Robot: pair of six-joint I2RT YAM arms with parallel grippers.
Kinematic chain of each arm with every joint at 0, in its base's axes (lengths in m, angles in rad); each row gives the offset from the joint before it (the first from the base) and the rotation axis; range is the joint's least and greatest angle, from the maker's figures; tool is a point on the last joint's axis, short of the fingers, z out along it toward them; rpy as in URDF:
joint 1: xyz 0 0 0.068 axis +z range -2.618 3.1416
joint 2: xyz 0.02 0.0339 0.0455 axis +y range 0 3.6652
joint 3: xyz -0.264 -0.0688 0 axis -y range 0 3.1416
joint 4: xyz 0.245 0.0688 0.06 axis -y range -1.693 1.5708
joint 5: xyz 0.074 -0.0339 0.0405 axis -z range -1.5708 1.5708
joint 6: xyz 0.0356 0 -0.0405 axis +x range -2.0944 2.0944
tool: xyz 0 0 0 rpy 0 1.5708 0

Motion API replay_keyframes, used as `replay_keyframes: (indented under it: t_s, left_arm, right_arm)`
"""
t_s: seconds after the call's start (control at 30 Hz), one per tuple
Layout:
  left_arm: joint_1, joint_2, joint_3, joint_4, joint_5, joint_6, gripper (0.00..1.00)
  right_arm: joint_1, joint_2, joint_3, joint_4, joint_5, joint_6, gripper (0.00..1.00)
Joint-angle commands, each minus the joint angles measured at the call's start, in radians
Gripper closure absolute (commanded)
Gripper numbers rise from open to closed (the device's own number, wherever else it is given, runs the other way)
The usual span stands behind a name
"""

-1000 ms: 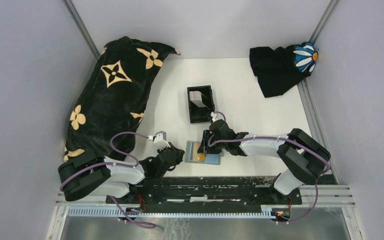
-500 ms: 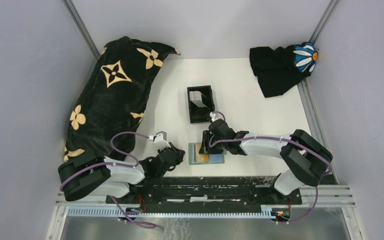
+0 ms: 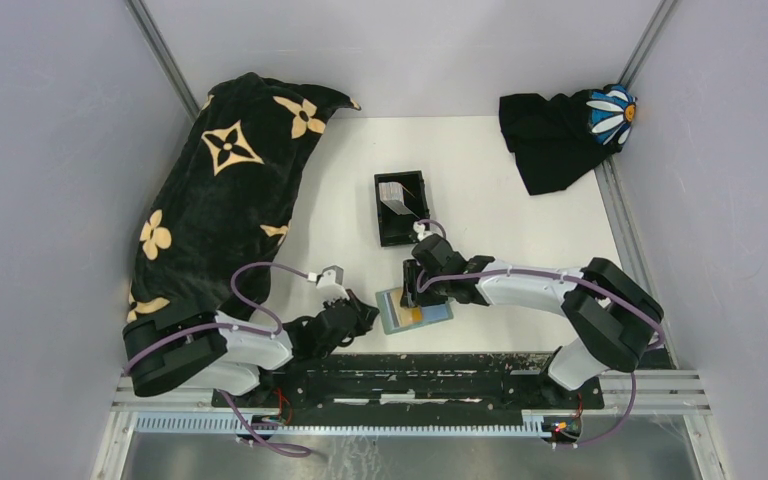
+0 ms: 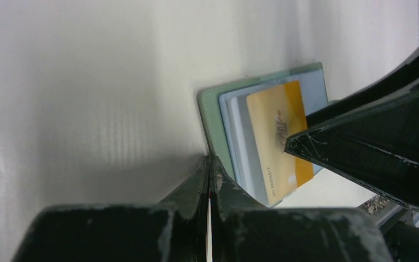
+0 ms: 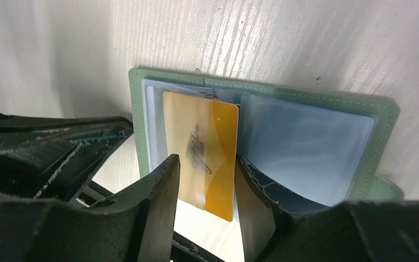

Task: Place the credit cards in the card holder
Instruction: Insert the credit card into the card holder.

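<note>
The step in hand looked to be putting one card into the open pale-green wallet with clear plastic sleeves [image 5: 388, 125], which serves as card holder. The glossy orange-yellow plastic credit card [image 5: 202, 142] lay half out of the wallet's left sleeve, within the wallet's near edge. The right gripper [image 5: 204, 180] stood over that card with its fingers spread, one on each long side; whether they touched the card's edges could not be told. The left gripper [image 4: 208, 161] had its fingers pressed together, empty, its tip just beside the wallet's left edge, perhaps bracing it. The small black open-topped box stood beyond the wallet's far edge, apart from it, with a whitish-grey card [image 3: 392, 195] still inside. The next move would call for closing on the orange card's edges, then pushing it fully into the sleeve without dragging the wallet.
</note>
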Motion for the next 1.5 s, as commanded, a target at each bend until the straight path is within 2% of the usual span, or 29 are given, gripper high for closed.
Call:
replay_keyframes:
  t_s: [0.0,0.23,0.93,1.47]
  left_arm:
    - [-0.043,0.048,0.042,0.066,0.017,0.065,0.97]
    - [-0.073,0.106,0.056,0.094,0.018,0.05,0.97]
    - [-0.095,0.141,0.073,0.098,0.003,0.038,0.97]
    - [-0.098,0.077,0.084,0.07,-0.06,0.056,0.97]
  right_arm:
    - [0.017,0.027,0.053,-0.021,0.024,-0.033,0.52]
    - [0.039,0.057,0.068,-0.025,0.017,-0.037,0.52]
    - [0.125,0.068,0.081,-0.024,0.032,0.016,0.53]
    - [0.142,0.13,0.13,-0.014,0.026,0.017,0.54]
